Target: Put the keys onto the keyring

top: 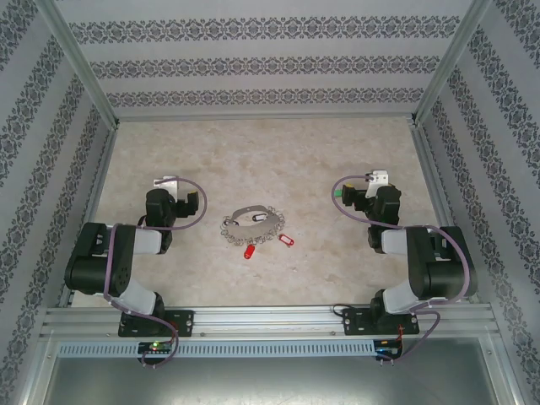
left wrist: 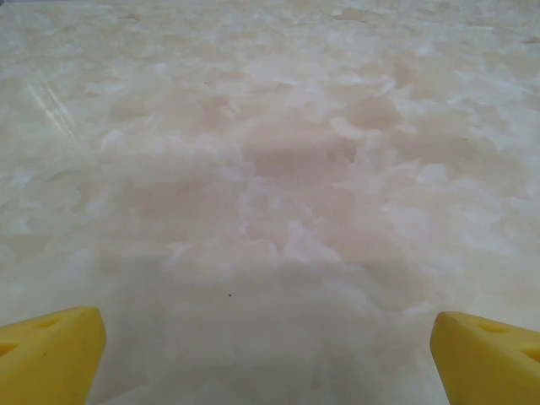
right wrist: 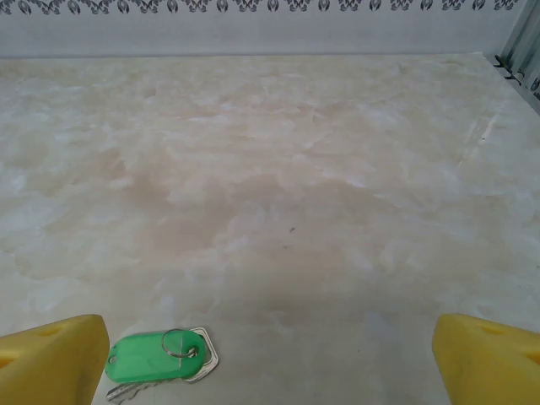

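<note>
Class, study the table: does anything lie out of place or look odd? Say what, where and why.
A green-tagged key lies alone by the right hand, well apart from the keyring and red keys in the middle. Nothing looks spilled or damaged.

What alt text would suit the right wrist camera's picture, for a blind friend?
A green key tag with a small metal ring and a silver key lies on a pale marbled table, close beside one yellow fingertip of the open right gripper. The other fingertip sits at the opposite corner; a patterned wall lines the far edge.
</note>
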